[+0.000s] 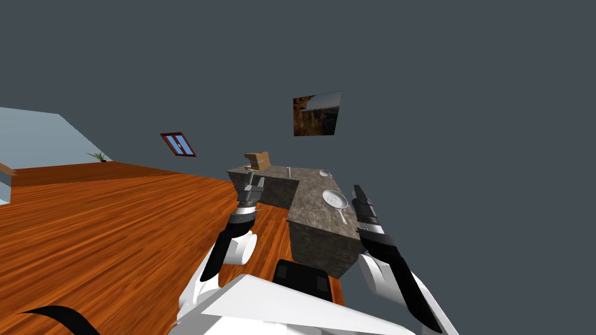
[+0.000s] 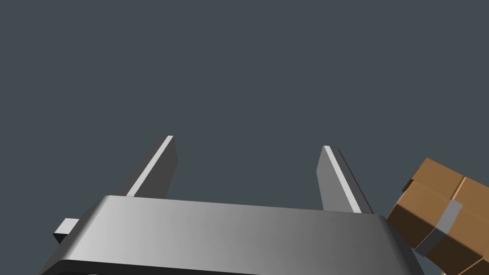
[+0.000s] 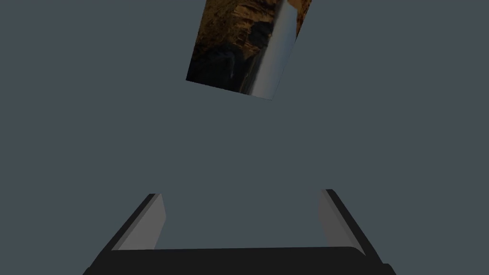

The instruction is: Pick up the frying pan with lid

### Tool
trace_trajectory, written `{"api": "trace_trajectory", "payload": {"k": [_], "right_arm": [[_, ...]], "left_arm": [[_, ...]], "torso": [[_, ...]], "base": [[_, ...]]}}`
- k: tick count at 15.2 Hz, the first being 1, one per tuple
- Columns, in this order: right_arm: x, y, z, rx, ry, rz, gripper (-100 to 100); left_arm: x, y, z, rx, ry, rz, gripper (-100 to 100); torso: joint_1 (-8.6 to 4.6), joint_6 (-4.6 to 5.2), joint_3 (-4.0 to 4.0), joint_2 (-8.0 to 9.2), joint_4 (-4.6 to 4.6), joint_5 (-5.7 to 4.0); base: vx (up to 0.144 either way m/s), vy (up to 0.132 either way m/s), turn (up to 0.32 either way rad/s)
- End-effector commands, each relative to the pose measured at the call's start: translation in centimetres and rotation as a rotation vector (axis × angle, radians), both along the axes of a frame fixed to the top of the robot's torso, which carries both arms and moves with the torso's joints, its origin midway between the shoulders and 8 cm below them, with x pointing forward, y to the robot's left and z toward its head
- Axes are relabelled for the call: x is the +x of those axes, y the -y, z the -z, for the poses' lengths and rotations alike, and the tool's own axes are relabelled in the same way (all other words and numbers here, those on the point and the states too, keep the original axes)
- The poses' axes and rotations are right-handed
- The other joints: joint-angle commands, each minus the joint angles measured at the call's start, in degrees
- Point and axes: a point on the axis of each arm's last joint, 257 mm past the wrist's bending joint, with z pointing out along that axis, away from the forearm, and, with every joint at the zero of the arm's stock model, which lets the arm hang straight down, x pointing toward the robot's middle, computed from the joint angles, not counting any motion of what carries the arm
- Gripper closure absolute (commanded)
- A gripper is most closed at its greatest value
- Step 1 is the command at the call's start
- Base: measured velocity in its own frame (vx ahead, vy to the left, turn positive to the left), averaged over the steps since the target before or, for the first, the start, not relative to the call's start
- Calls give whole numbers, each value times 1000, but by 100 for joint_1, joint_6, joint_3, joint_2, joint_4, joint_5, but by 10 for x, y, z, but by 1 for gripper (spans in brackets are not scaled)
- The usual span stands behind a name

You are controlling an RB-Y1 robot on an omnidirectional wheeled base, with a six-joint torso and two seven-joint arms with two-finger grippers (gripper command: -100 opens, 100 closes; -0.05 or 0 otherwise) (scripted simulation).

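We see L-shaped stone counter at centre of frame, on wood floor filling lower left. Brown box with grey band on counter's far corner, just above centre. Painting on grey wall above it. Red-framed window left of centre, plant farther left.

Silvery, perhaps speckled pan; mottled grey-brown counter; streaked orange floor.

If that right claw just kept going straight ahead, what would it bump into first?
Probably the bare grey wall, not the picture hanging on it. Nothing else shows between the right gripper's open fingers, though I cannot tell how far off the wall is. The pan lies outside that line.
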Motion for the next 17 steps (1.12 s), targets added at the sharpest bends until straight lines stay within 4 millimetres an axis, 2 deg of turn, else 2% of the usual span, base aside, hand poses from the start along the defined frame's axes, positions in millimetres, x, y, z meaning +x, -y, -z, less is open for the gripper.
{"api": "trace_trajectory", "payload": {"k": [1, 2, 3, 4, 5, 6, 9, 11, 12, 13, 14, 15, 17], "right_arm": [[14, 0, 15, -36, -42, 15, -100], [14, 0, 15, -36, -42, 15, -100], [29, -1, 25, -80, -77, 33, -100], [30, 0, 29, -80, -86, 34, -100], [43, -1, 35, -126, -113, 52, -100], [46, 1, 44, -127, -133, 53, -100], [74, 2, 64, -220, -202, 91, -100], [80, 3, 76, -228, -233, 95, -100], [95, 3, 82, -279, -266, 115, -100], [97, 5, 91, -282, -285, 117, -100], [97, 5, 92, -282, -286, 116, -100], [110, 6, 97, -335, -319, 139, -100], [114, 7, 108, -338, -341, 137, -100]], "left_arm": [[0, 0, 0, 0, 0, 0, 0], [0, 0, 0, 0, 0, 0, 0], [0, 0, 0, 0, 0, 0, 0], [0, 0, 0, 0, 0, 0, 0], [0, 0, 0, 0, 0, 0, 0], [0, 0, 0, 0, 0, 0, 0], [0, 0, 0, 0, 0, 0, 0], [0, 0, 0, 0, 0, 0, 0], [0, 0, 0, 0, 0, 0, 0], [0, 0, 0, 0, 0, 0, 0], [0, 0, 0, 0, 0, 0, 0], [0, 0, 0, 0, 0, 0, 0], [0, 0, 0, 0, 0, 0, 0]], "torso": [[0, 0, 0, 0, 0, 0], [0, 0, 0, 0, 0, 0], [-1, 1, 1, 2, 0, 0], [-1, 0, 0, 1, 0, 0], [0, 1, 1, 1, 0, 0], [1, 0, 0, 0, 0, 0], [4, 0, -1, -2, -1, 1], [3, 0, -1, -1, -1, 1], [1, 1, 0, 0, 0, 0], [1, 1, 0, 0, 0, 0], [1, 1, 0, 0, 0, 0], [-1, 1, 1, 1, 0, 0], [0, 1, 1, 1, 0, 0]], "base": [[6, 24, -10], [4, 16, -2], [5, 20, -13], [4, 23, -11], [5, 26, -18], [8, 29, -10], [9, 32, -18], [5, 24, -9], [5, 23, -13], [6, 24, -15], [5, 17, -6], [3, 20, -17], [4, 21, -11]]}}
